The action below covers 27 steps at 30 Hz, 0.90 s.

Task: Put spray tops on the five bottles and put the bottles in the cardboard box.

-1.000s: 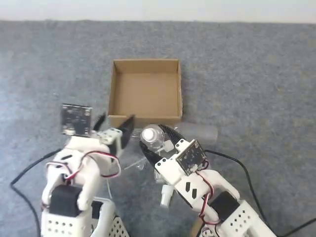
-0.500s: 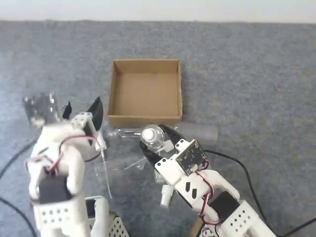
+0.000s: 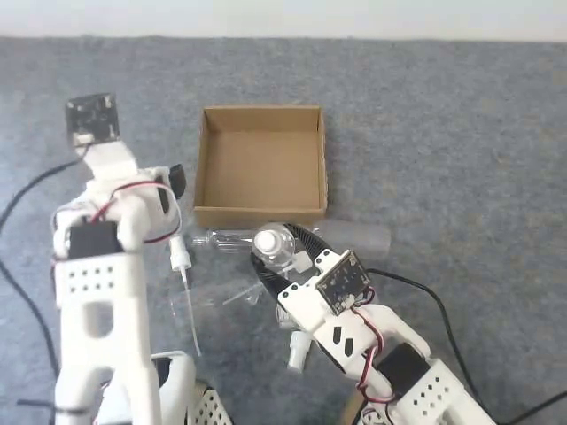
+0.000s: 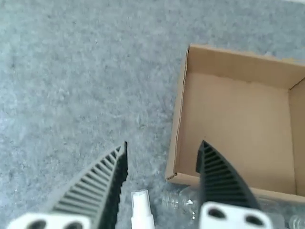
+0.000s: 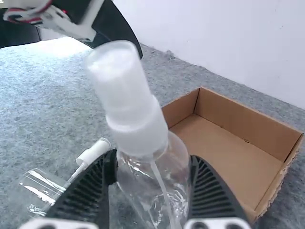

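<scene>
My right gripper (image 3: 280, 251) is shut on a clear bottle (image 3: 273, 243) with a white spray top on it, held upright just in front of the cardboard box (image 3: 202, 164). In the right wrist view the bottle (image 5: 143, 162) sits between the gripper's (image 5: 152, 168) black fingers, with the box (image 5: 228, 143) behind. My left gripper (image 4: 162, 145) hangs open and holds nothing, above the carpet by the box's (image 4: 238, 119) left front corner. Below it lie a loose spray top (image 4: 141, 212) and a bare bottle (image 4: 183, 202). From above, the left gripper (image 3: 170, 188) is left of the box.
On the carpet lie a spray top with a long tube (image 3: 181, 258), bare clear bottles (image 3: 223, 239) (image 3: 365, 235) (image 3: 213, 297) and another spray top (image 3: 297, 351) beside the right arm. Open grey carpet lies right of and behind the box.
The left arm has swung left and back from beside the held bottle, uncovering the spray top on the carpet. The right arm and its bottle have stayed put.
</scene>
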Available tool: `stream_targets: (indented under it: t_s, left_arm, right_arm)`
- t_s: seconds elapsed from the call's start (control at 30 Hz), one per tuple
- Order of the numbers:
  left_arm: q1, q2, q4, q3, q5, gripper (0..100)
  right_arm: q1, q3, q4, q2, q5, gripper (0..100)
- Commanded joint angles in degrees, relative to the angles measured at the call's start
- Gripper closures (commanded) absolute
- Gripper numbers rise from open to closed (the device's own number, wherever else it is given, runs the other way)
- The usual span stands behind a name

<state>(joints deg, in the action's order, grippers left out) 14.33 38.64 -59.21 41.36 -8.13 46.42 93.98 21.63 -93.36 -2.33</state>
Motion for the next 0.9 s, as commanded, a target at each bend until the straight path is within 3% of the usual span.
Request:
stream_targets:
  t_s: [0.0,0.6,0.87]
  left_arm:
    - [0.2,-8.8,1.4,-7.4,0.5,78]
    - [1.1,-36.7,-0.7,-22.5,0.4,78]
    - [-3.9,-42.9,-2.8,-25.3,0.6,78]
  right_arm:
    - [-0.3,-0.9,-0.7,0.0,-0.6,95.7]
    - [-0.3,-0.7,-0.7,0.0,-0.6,95.7]
    - [-1.8,-1.0,-0.7,0.0,-0.6,95.7]
